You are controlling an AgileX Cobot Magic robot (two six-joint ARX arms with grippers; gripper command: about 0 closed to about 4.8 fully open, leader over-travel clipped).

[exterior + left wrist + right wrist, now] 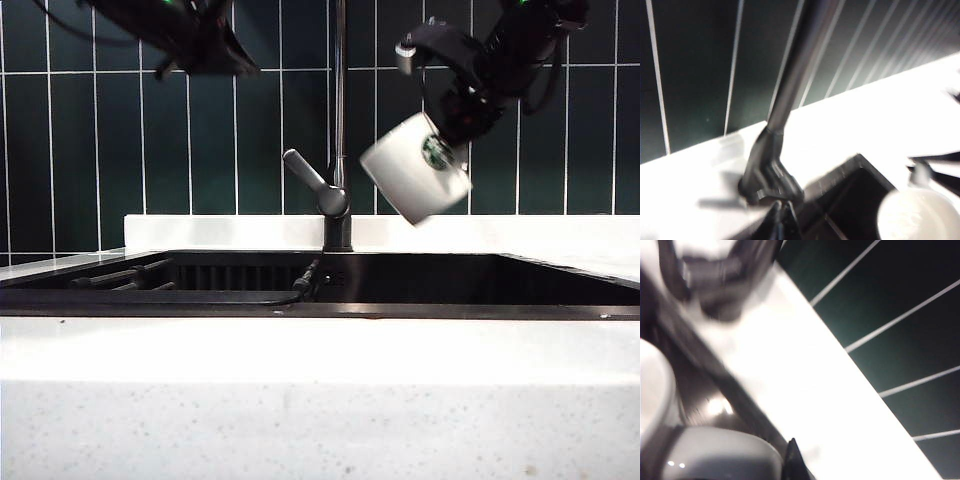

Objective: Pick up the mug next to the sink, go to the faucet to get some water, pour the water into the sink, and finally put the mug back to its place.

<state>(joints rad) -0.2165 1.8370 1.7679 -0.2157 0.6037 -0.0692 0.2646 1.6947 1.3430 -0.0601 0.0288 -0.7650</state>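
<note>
The white mug (412, 170) with the green logo hangs tilted above the black sink (450, 282), just right of the faucet (340, 120). My right gripper (456, 118) is shut on the mug from the upper right. In the right wrist view the mug (715, 452) fills the near corner beside one dark fingertip (792, 462). My left gripper (232, 56) is high at the upper left, away from the faucet lever (308, 172). The left wrist view shows the left gripper (782, 214) shut with nothing between its tips, the faucet (792, 75) ahead of it, and the mug (920, 215) off to the side.
White speckled countertop (320, 400) frames the sink at the front, with a white ledge (200, 232) behind. The dark green tiled wall (100, 150) stands at the back. A black hose and rack parts (130, 278) lie in the sink's left half.
</note>
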